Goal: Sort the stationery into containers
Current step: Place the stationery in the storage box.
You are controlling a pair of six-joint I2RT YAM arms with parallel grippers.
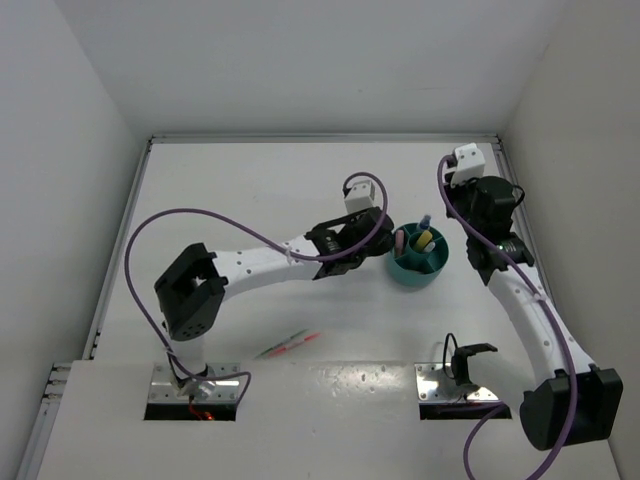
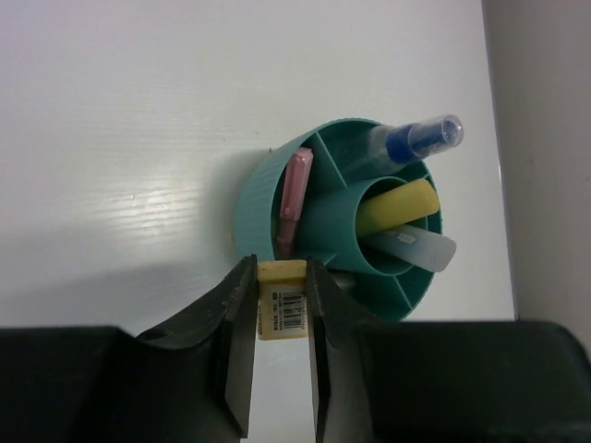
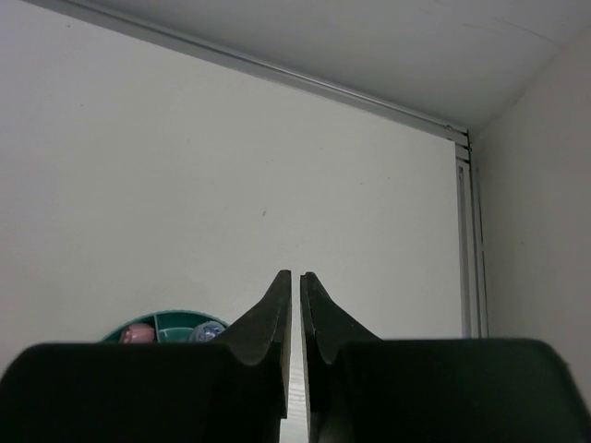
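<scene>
My left gripper (image 2: 281, 277) is shut on a small beige block (image 2: 282, 305) with a barcode label, held just at the near side of the round teal cup (image 2: 263, 194). The cup's compartments hold a pink marker (image 2: 295, 189), a yellow marker (image 2: 397, 205), a clear blue-capped tube (image 2: 420, 138) and a pale translucent piece (image 2: 420, 247). In the top view the left gripper (image 1: 375, 245) sits against the cup's (image 1: 410, 276) left side. Thin pink and green pens (image 1: 288, 345) lie on the table near the left arm's base. My right gripper (image 3: 296, 277) is shut with nothing in it, raised to the right of the cup (image 3: 171, 322).
White walls enclose the table on the left, back and right; the right wall (image 1: 580, 150) stands close to the right arm. Purple cables (image 1: 150, 235) loop off both arms. Metal base plates (image 1: 440, 385) sit at the near edge.
</scene>
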